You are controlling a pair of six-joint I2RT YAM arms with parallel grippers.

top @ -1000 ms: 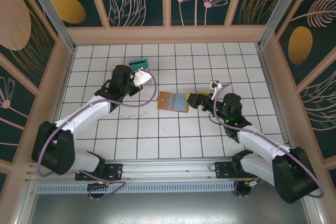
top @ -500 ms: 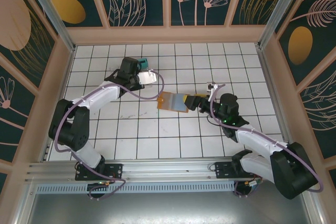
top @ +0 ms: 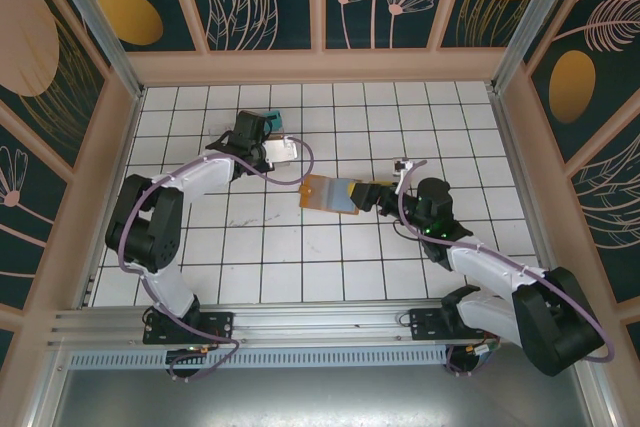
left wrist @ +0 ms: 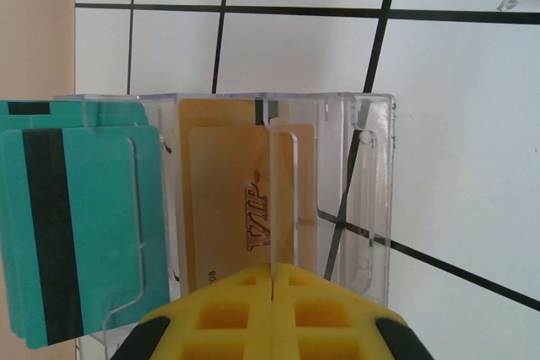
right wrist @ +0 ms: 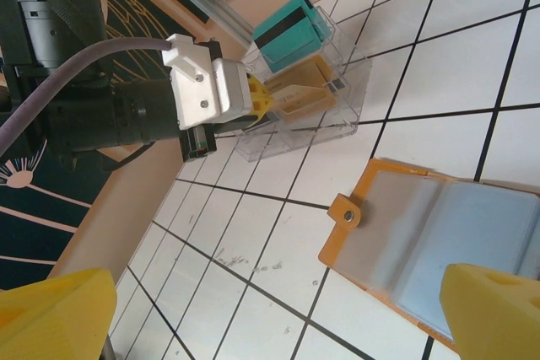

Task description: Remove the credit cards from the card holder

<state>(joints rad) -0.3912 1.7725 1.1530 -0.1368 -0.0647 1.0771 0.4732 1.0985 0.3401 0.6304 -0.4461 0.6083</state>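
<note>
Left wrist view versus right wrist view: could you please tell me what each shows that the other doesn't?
Left wrist: the VIP lettering on the tan card. Right wrist: the open card holder and the right gripper's spread fingers. Shared: the clear tray of teal cards, with the left gripper at it.

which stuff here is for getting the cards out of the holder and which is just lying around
Job: card holder, lying open; right gripper, open beside it; left gripper.
Also job: clear tray, with the left gripper at it; teal cards and gold card standing in it.
</note>
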